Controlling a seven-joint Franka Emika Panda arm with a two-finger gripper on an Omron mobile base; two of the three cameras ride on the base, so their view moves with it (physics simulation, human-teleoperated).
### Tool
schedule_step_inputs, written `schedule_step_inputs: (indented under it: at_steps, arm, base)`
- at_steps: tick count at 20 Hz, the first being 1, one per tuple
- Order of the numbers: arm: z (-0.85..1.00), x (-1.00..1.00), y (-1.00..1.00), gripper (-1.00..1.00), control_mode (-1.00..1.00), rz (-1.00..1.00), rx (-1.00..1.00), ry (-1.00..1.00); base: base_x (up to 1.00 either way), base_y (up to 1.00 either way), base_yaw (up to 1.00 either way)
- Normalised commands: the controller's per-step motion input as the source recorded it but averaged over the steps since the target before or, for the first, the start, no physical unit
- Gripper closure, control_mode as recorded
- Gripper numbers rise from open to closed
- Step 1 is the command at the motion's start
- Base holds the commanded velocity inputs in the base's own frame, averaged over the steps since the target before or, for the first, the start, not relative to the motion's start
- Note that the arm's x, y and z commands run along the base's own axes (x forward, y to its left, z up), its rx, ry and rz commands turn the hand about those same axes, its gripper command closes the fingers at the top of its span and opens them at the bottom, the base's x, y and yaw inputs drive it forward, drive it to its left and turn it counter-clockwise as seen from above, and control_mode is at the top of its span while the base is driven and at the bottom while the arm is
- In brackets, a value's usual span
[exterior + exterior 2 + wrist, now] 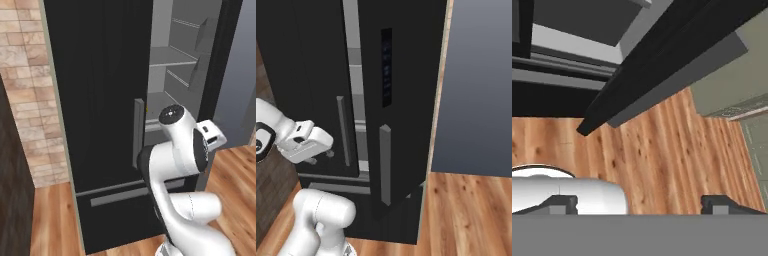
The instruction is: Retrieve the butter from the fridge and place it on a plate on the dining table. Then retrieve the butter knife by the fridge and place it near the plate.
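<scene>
The black fridge (100, 90) has its left door shut and its right door (406, 100) swung open, which bares the grey shelves (172, 55). A tiny yellowish sliver (145, 106) peeks past the left door's edge at shelf height; it is too small to tell whether it is the butter. My gripper (320, 156) hangs in front of the open gap, about level with the door handles. In the hand view its fingertips (562, 204) stand far apart over the wood floor, open with nothing between them. The plate, the dining table and the butter knife are out of view.
The open door's upright edge (662, 65) crosses the hand view diagonally, well above the gripper. A grey bar handle (138, 132) runs down the shut door, with the lower drawer (120, 200) beneath. A brick wall (30, 75) lies left of the fridge, and wood floor (466, 215) lies to the right.
</scene>
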Motion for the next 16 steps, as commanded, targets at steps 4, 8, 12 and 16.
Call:
schedule_step_inputs:
  at_steps: [4,8,12,16]
  arm:
    - [0.0,0.69,0.39,-1.0,-1.0,0.14,-0.25,0.25]
    - [-0.03,0.61,-0.01,-1.0,-1.0,0.15,-0.18,0.23]
    - [-0.17,0.54,-0.11,-1.0,-1.0,0.13,-0.11,0.18]
    - [-0.16,0.51,-0.11,-1.0,-1.0,0.15,-0.07,0.1]
  base:
    - [0.0,0.0,0.0]
    - [0.0,0.0,0.0]
    - [0.0,0.0,0.0]
    - [0.0,0.0,0.0]
